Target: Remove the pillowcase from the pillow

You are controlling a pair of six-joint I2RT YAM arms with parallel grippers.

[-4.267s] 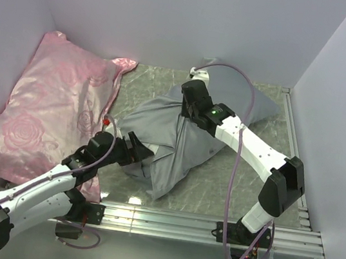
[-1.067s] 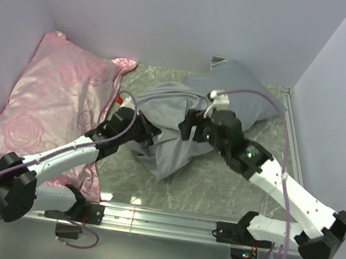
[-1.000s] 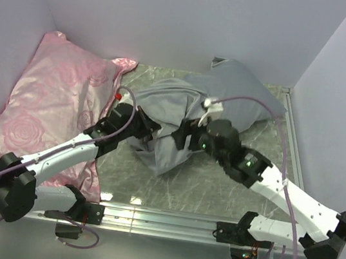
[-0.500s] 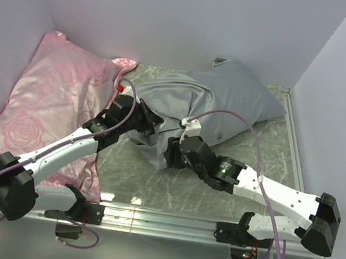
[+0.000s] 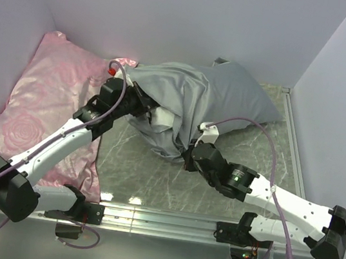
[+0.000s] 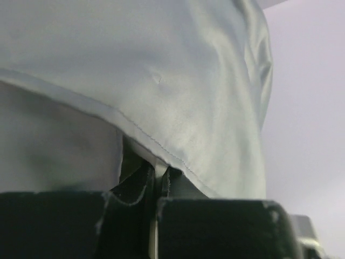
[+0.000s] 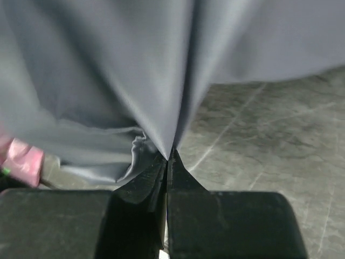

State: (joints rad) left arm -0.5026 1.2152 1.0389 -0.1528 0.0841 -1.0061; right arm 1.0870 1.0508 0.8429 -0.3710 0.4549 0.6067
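The grey pillowcase (image 5: 224,95) lies bunched across the back middle of the table, its plump end toward the back right. A small white patch of the pillow (image 5: 162,116) shows at its crumpled left end. My left gripper (image 5: 143,104) is shut on the pillowcase's stitched hem (image 6: 161,154) there, with a thin strip of fabric between the jaws of the left gripper (image 6: 160,171). My right gripper (image 5: 187,159) is shut on a hanging fold of the pillowcase (image 7: 135,70) at its near edge; in the wrist view, the right gripper (image 7: 169,155) pinches taut fabric.
A pink rose-patterned satin pillow (image 5: 46,104) fills the left side, and its edge (image 7: 19,161) shows in the right wrist view. Walls close in the back and both sides. A metal rail (image 5: 198,224) runs along the near edge. The table is marbled grey (image 5: 141,170).
The right gripper came toward the near edge and closed on a fold of the pillowcase. The left gripper carried its hem up and back, stretching the fabric.
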